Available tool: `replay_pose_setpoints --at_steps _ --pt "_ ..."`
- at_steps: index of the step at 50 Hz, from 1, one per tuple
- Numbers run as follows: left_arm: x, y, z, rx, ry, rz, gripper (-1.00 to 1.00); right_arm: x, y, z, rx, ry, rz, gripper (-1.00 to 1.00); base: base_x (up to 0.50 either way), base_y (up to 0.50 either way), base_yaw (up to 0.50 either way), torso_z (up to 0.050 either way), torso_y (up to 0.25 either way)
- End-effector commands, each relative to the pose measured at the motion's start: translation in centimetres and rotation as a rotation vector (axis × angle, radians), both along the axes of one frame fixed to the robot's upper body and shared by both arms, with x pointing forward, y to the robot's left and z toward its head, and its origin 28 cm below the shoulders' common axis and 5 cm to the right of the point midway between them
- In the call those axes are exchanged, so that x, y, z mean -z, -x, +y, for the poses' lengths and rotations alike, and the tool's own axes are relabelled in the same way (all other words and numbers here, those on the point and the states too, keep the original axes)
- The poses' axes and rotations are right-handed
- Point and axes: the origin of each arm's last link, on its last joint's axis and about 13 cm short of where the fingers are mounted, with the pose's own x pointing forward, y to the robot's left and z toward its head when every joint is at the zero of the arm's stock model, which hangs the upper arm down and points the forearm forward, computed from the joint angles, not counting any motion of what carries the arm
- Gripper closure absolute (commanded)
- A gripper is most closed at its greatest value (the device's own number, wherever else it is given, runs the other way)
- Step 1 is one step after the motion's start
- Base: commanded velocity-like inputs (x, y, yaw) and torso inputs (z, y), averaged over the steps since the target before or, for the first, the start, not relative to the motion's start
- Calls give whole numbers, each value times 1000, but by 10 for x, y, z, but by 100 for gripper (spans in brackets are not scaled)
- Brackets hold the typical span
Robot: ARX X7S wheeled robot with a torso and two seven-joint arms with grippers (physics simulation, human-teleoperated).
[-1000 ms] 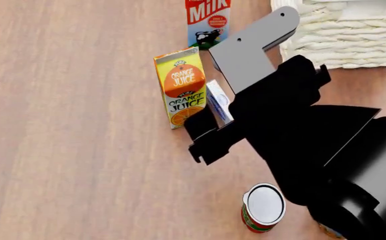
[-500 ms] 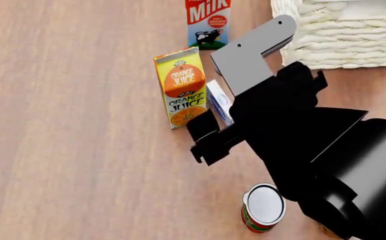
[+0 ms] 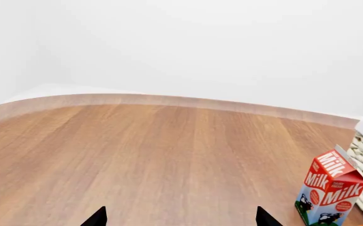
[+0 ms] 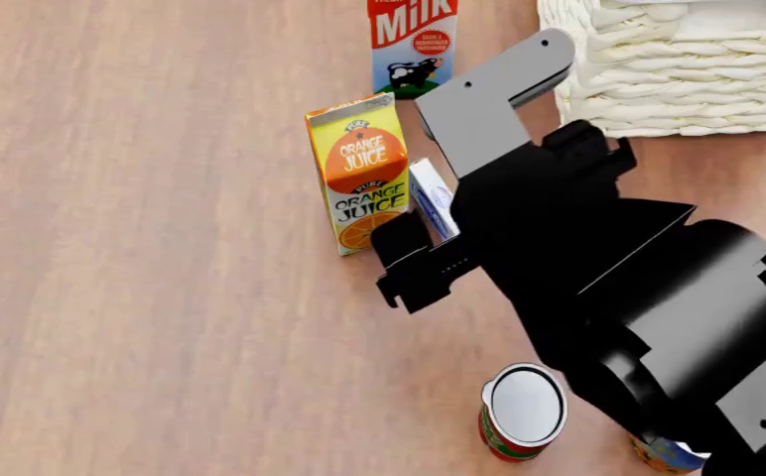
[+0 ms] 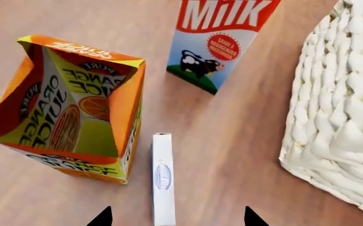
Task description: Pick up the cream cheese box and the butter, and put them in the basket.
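The cream cheese box (image 5: 162,179) stands on its thin edge beside the orange juice carton (image 5: 74,117). In the head view the cream cheese box (image 4: 430,195) is partly hidden under my right arm. My right gripper (image 5: 176,219) is open, its fingertips either side of the box's near end and apart from it. The wicker basket (image 4: 681,74) sits at the far right, and its woven wall (image 5: 338,108) is close by. My left gripper (image 3: 180,219) is open over bare table with nothing between its fingers. The butter is out of view.
A milk carton (image 4: 414,40) stands behind the juice carton (image 4: 359,169), near the basket's corner. A red can with a white lid (image 4: 522,412) stands at the front. A small orange-and-blue bit (image 4: 668,454) peeks from under my right arm; I cannot identify it.
My right arm has shifted slightly left and forward over the cream cheese box. The cartons, box and can have stayed where they were.
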Motion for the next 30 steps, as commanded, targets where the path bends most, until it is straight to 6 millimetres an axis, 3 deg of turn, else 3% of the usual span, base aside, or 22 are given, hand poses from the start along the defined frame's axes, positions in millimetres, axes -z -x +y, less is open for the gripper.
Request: replay_pose_setpoints --at_steps 1,30 --pt "0 0 1 -2 2 -2 -100 7 -9 2 1 14 19 -100 0 0 0 0 0" --pt "0 0 1 -5 5 -3 -100 31 -16 3 6 46 71 -100 0 0 0 0 0"
